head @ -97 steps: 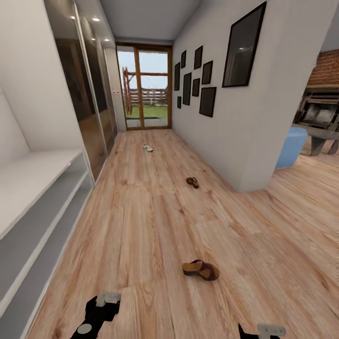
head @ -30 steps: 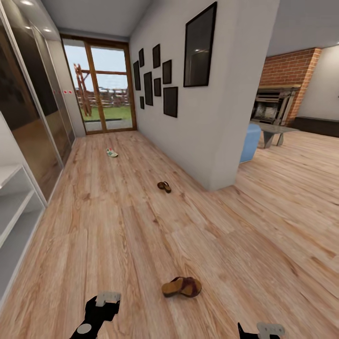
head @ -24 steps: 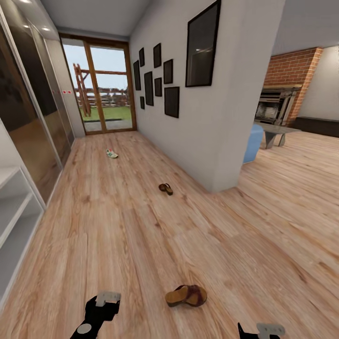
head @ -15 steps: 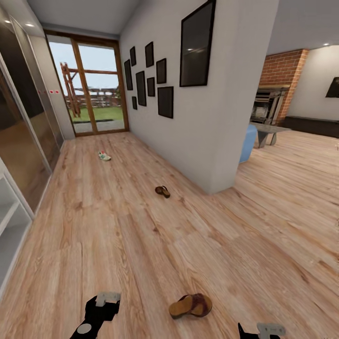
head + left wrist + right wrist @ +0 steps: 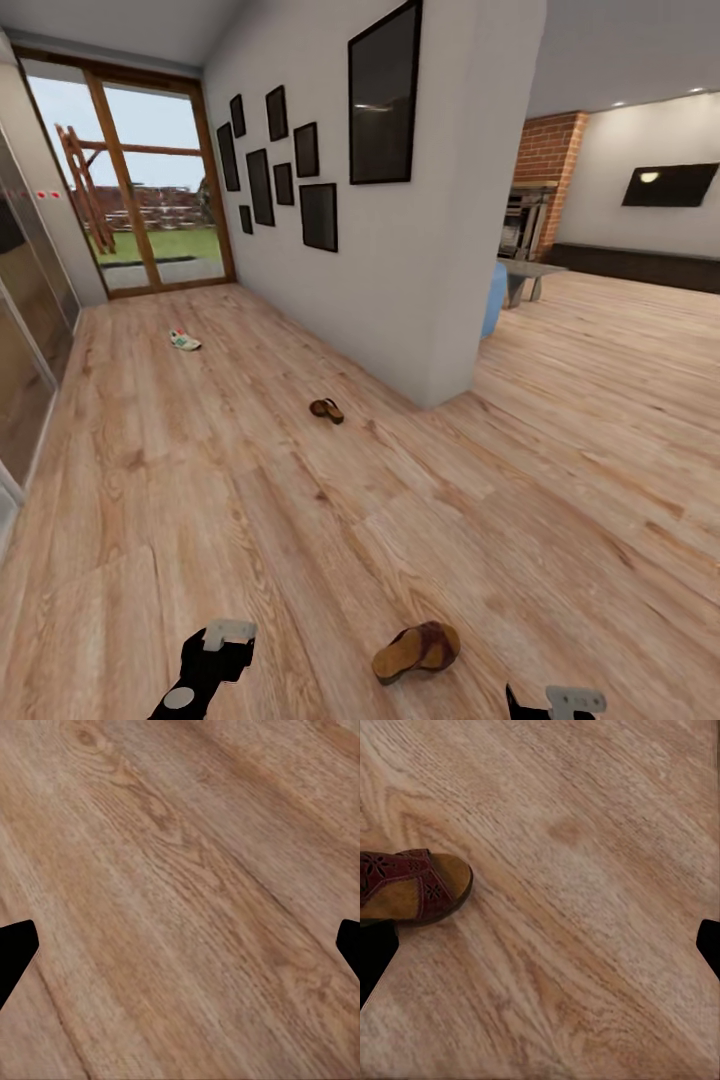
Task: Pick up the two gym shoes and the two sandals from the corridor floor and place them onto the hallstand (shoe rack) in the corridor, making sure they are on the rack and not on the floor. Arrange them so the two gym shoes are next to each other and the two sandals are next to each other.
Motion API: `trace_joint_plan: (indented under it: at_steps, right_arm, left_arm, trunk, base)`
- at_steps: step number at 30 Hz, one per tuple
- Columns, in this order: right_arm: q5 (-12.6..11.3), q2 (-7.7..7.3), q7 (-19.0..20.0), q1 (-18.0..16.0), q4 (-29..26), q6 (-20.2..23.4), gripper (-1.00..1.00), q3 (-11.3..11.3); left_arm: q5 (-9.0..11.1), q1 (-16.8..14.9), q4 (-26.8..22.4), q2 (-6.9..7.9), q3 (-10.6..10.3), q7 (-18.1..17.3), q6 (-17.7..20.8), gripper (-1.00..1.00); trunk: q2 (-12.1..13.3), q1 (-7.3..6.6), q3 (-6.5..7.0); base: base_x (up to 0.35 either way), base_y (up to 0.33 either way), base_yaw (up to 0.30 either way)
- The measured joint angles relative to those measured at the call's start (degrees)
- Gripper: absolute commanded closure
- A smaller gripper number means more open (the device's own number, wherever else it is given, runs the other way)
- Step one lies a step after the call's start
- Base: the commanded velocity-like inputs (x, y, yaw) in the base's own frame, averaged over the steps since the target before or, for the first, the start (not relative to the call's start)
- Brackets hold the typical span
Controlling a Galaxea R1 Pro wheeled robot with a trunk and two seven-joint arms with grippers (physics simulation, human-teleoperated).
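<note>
Head view is swinging right as we are turning: the rack that stood at our left earlier is sliding out of sight, and the near sandal [image 5: 416, 650] is now lying on the floor [image 5: 250, 480] between the left pincer [image 5: 208, 660] and the right pincer [image 5: 555, 703], nearer the right one. We are seeing its toe just beside the right fingers [image 5: 375, 952], which are spread wide and empty; the left are wide too. The far sandal [image 5: 326, 410] and a gym shoe [image 5: 184, 341] are waiting well ahead. We are lining up for the first pick.
</note>
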Motion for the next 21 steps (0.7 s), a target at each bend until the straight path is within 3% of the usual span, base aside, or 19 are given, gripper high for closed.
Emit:
trace_joint_plan:
  at_steps: [15, 21]
  right_arm:
    - [0.0, 0.0, -0.01, 0.0, 0.0, 0.0, -1.0, -0.01]
    - [0.0, 0.0, -0.01, 0.0, -0.03, 0.01, -1.0, -0.04]
  left_arm:
    - [0.0, 0.0, 0.01, 0.0, -0.02, -0.02, 0.0, -1.0]
    - [0.0, 0.0, -0.04, 0.0, -0.02, 0.01, -0.01, -1.0]
  trunk:
    - [0.0, 0.0, 0.0]
    - [0.0, 0.0, 0.0]
  base:
    - [0.002, 0.302, -0.263]
    - [0.0, 0.145, -0.264]
